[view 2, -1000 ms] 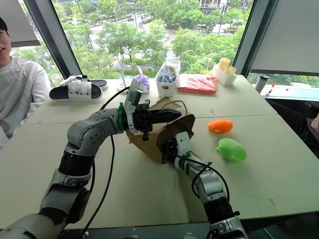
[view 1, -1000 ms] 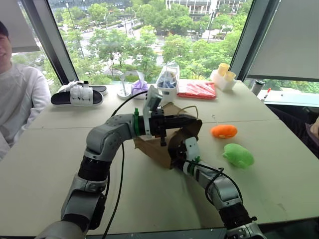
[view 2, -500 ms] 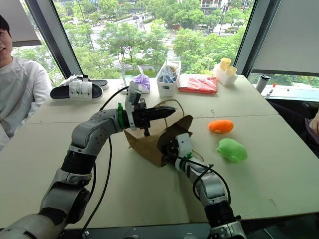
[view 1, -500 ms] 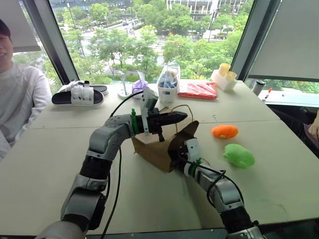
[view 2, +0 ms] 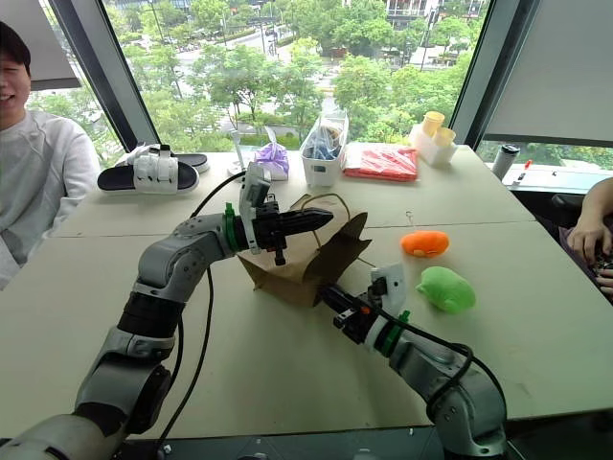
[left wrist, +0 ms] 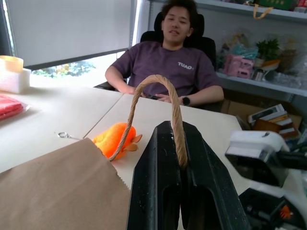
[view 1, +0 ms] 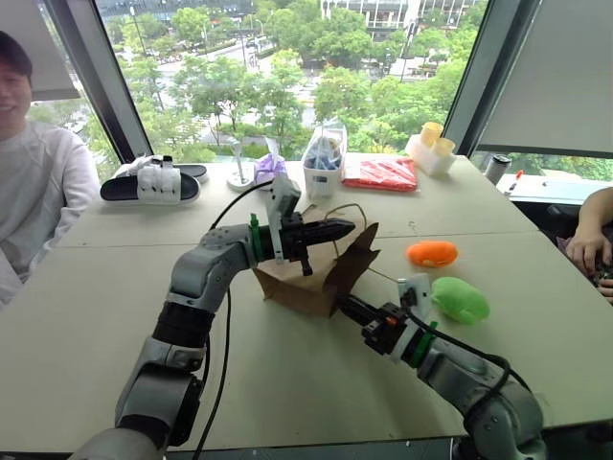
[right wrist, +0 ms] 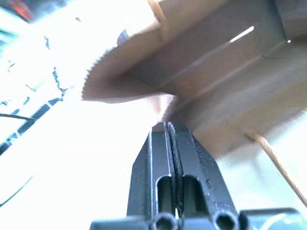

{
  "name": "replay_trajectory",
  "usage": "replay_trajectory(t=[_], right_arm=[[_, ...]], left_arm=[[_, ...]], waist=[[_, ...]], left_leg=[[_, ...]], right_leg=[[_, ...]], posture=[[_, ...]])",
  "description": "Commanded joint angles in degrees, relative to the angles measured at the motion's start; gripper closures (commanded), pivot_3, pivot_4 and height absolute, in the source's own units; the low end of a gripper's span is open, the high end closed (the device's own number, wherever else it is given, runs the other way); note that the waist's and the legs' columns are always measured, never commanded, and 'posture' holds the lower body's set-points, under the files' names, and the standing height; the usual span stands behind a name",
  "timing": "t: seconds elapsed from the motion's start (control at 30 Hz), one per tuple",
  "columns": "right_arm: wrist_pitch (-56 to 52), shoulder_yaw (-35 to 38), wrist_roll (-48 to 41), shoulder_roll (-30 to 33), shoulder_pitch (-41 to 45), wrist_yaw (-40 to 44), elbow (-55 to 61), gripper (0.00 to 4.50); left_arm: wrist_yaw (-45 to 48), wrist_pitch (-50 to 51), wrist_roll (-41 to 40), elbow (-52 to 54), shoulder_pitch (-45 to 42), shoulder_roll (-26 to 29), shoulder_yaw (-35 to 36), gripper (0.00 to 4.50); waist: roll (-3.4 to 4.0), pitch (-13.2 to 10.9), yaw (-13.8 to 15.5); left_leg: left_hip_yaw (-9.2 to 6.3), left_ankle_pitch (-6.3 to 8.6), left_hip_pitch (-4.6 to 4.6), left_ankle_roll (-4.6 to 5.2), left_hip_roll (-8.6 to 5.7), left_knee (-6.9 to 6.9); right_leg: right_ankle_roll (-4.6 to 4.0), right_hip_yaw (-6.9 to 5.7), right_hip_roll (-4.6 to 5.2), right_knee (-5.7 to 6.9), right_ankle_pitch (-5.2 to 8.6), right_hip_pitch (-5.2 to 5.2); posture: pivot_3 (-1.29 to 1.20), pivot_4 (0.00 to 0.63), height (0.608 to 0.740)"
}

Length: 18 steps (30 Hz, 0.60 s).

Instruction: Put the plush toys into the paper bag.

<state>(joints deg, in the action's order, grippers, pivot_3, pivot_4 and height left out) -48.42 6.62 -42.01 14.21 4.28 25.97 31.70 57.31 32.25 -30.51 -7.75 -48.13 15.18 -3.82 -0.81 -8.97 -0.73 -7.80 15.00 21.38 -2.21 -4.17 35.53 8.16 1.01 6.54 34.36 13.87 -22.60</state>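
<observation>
The brown paper bag (view 1: pixel 311 273) sits mid-table, its mouth gaping toward the right arm. The left gripper (view 1: pixel 343 228) reaches level over its top, jaws clamped on a beige cord handle (left wrist: pixel 168 103). The right gripper (view 1: pixel 347 305), jaws pressed together and empty, points at the bag's open rim from just beside it. Right of the bag lie the green plush toy (view 1: pixel 459 299) and, farther back, the orange plush toy (view 1: pixel 431 253), long axis crosswise. The right arm looks nearer both.

The only legible text is "TUAO" on a person's purple shirt (left wrist: pixel 184 67).
</observation>
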Motion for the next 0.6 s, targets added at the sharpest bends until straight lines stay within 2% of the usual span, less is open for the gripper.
replay_trajectory(t=[0.03,0.13,0.17,0.2,0.3,0.4,0.5,0.6], right_arm=[[-3.6,6.7,-11.0,3.1,-2.0,-1.1,6.6,4.50],[-4.8,15.7,-24.3,8.0,-3.3,-3.1,7.3,4.50],[-3.0,19.3,-27.4,8.1,-1.8,-6.3,5.3,4.50],[-1.0,22.1,-28.4,8.0,-0.1,-9.5,3.0,4.24],[6.6,25.3,-15.8,11.7,3.0,-11.9,-3.3,3.17],[9.8,25.1,-8.5,15.7,3.9,-12.5,-9.8,1.62],[9.5,21.1,-1.4,20.3,3.2,-12.1,-14.3,0.07],[9.2,13.9,7.7,26.1,1.9,-10.5,-18.3,0.02]], left_arm=[[1.3,0.5,-0.6,1.7,0.0,0.3,-0.6,4.46],[1.6,0.9,-0.6,1.9,0.3,0.1,-0.9,4.46],[1.8,1.0,-0.6,2.0,0.4,0.0,-1.1,4.46],[1.9,1.0,-0.6,2.1,0.4,-0.1,-1.2,4.49],[1.9,1.1,-0.7,2.3,0.5,-0.2,-1.4,4.50],[1.9,1.5,-1.0,2.8,0.7,-0.1,-1.6,4.50],[1.7,1.9,-1.3,3.7,1.1,-0.2,-1.7,4.50],[0.6,2.4,-1.8,5.6,1.4,-0.5,-1.1,4.50]], waist=[[0.00,0.0,0.0],[0.00,0.0,0.1],[-0.01,0.0,0.1],[-0.02,0.0,0.1],[-0.01,0.0,0.1],[-0.02,0.0,0.2],[-0.01,0.0,0.1],[0.01,0.0,0.0]], left_leg=[[0.01,0.00,0.00,0.00,0.00,0.00],[0.01,0.00,0.00,0.01,0.00,0.01],[0.02,0.01,-0.01,0.02,0.00,0.01],[0.02,0.01,0.00,0.03,0.00,0.02],[0.13,0.01,-0.03,0.04,-0.01,0.09],[0.24,0.01,-0.02,0.04,-0.01,0.10],[0.27,0.01,0.01,0.04,0.00,0.06],[0.35,0.01,0.01,0.06,-0.01,0.07]], right_leg=[[0.00,0.00,0.00,-0.01,0.00,0.00],[0.00,0.00,0.01,-0.03,0.00,0.04],[0.00,0.00,0.01,-0.04,0.00,0.07],[0.00,0.00,0.01,-0.05,0.00,0.08],[-0.02,0.02,0.01,-0.05,-0.01,0.13],[-0.02,-0.05,0.00,-0.04,-0.01,0.15],[-0.02,-0.02,0.01,-0.02,-0.01,0.08],[-0.02,0.04,0.01,-0.04,-0.01,0.06]], posture=[[0.00,0.150,0.740],[0.00,0.150,0.740],[0.00,0.150,0.740],[0.00,0.150,0.740],[0.00,0.150,0.740],[0.00,0.150,0.740],[0.00,0.150,0.740],[0.00,0.150,0.740]])
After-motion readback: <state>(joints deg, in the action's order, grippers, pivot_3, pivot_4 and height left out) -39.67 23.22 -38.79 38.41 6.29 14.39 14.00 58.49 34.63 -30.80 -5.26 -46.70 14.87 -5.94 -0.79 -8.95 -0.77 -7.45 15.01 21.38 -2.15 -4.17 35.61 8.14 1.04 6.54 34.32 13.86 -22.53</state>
